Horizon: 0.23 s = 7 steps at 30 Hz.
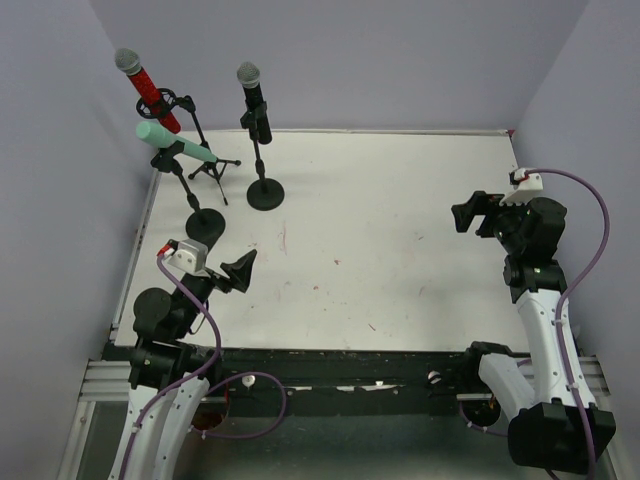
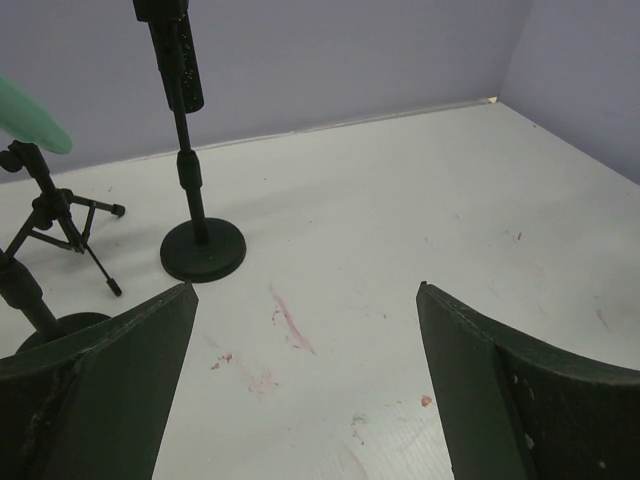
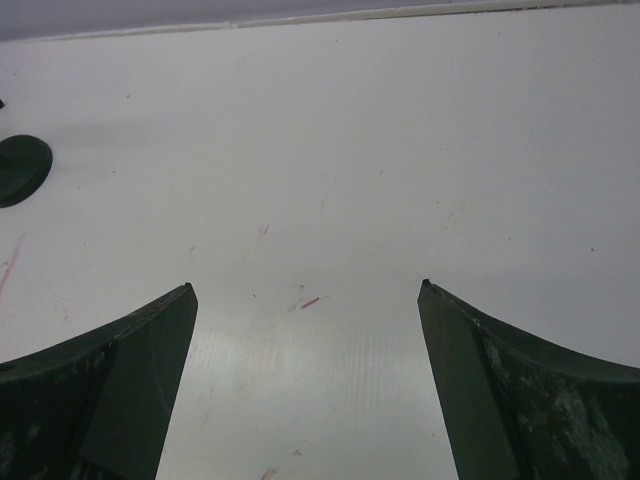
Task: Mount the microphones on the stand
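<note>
Three microphones sit in stands at the far left of the table. The red microphone [image 1: 148, 86] with grey mesh head tilts in a tripod stand [image 1: 208, 168]. The mint-green microphone [image 1: 175, 144] tilts in a round-base stand [image 1: 205, 225]; its tip shows in the left wrist view [image 2: 30, 115]. The black microphone [image 1: 252, 95] stands upright in a round-base stand [image 1: 265, 194], also seen in the left wrist view [image 2: 203, 250]. My left gripper [image 1: 243, 271] is open and empty near the table's front left. My right gripper [image 1: 468, 213] is open and empty at the right.
Purple-grey walls enclose the white table [image 1: 380, 230] on three sides. A black rail [image 1: 340, 365] runs along the near edge. Red smudges mark the tabletop [image 2: 290, 320].
</note>
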Available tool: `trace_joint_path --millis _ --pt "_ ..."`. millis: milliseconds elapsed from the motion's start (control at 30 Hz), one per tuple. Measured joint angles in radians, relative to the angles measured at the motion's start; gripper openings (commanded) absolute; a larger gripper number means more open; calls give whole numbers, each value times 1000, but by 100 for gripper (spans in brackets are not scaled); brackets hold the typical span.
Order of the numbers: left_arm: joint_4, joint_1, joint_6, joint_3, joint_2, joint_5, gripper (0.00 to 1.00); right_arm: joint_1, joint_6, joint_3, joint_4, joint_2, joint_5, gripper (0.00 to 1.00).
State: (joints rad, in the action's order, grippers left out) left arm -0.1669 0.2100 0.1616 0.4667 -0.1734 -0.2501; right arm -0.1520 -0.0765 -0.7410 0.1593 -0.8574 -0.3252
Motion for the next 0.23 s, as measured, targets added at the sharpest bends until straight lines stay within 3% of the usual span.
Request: trace_joint_path --millis 233 --pt "0 0 0 0 0 0 98 0 2 0 0 0 5 100"
